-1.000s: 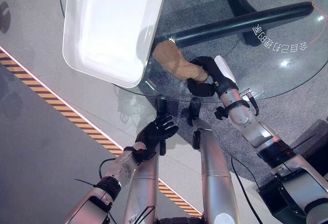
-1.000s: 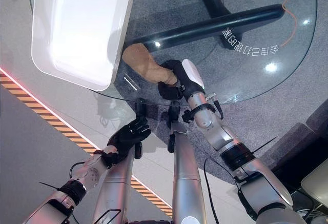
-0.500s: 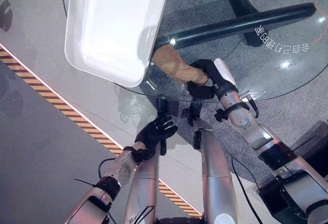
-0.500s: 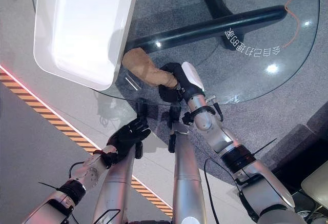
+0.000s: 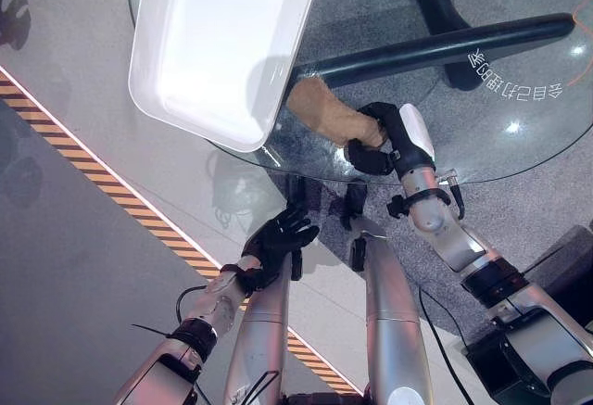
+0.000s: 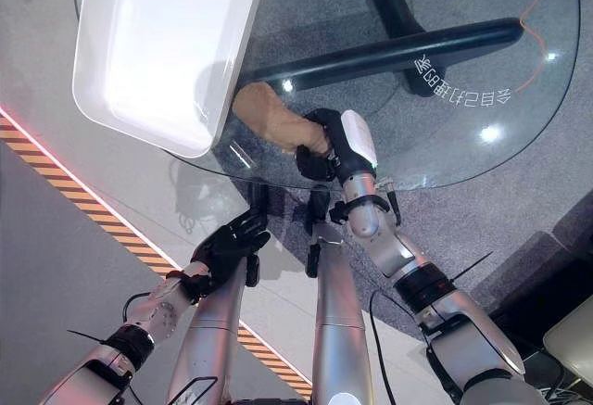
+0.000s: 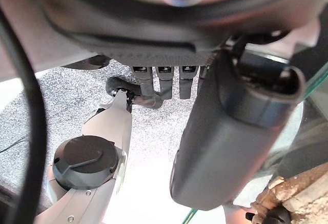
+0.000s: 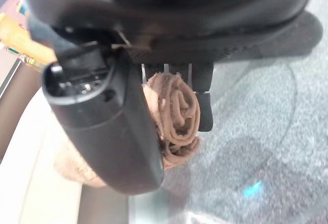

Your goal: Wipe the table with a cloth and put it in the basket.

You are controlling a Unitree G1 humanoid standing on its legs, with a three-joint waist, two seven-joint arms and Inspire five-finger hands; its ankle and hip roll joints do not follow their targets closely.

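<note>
Looking down through a round glass table (image 5: 519,145): a dark tubular base bar (image 5: 445,44) runs under the glass, with grey speckled carpet beneath it. A white basket (image 5: 222,44), a rectangular tub with rounded corners, sits on the table's left part, one corner overhanging the near rim. On the floor to the left, a yellow-and-black striped hazard line (image 5: 102,187) crosses diagonally.

Obstruction: the basket's near right edge stands directly beside the cloth (image 5: 324,113); the cloth's far end touches or slips just under that edge, cannot tell which. Between cloth and basket interior stands the tub's wall.

Cloth: brown, tan in the head views, soft and bunched. Lies on the glass near the table's front rim, stretched from the basket edge toward the right robot hand (image 5: 375,141). In the right wrist view the cloth (image 8: 177,114) shows rolled into folds and spirals, frayed at the edge, pressed against the glass.

Right robot hand: on the table, fingers (image 8: 202,101) curled round the near end of the cloth, thumb closing on it from the other side — clamped on the cloth.

Left robot hand (image 5: 278,243): below the table's near rim, well apart from cloth and basket, fingers spread and relaxed, holding nothing. Left wrist view shows its fingers (image 7: 164,80) straight.
</note>
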